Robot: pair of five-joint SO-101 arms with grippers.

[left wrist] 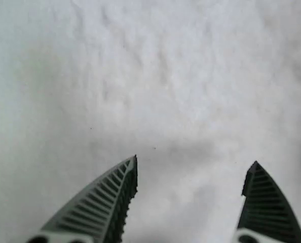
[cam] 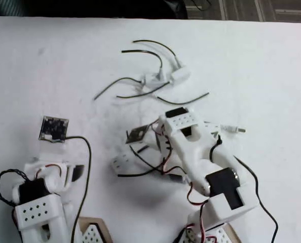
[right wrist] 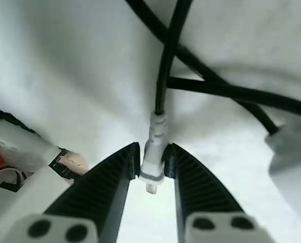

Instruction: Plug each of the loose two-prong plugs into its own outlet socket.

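The right fingers [right wrist: 115,177] are pinched shut on a small white plug [right wrist: 157,132] and grip it near its end. The plug's black cord [right wrist: 166,61] runs away from them over the white counter [right wrist: 64,76]. The left fingers [left wrist: 110,202] are spread wide with nothing between them, just above bare counter. Farther up the counter lies a tangle of white connectors [cam: 173,76] with thin dark cords, well apart from the left arm but close to the right one.
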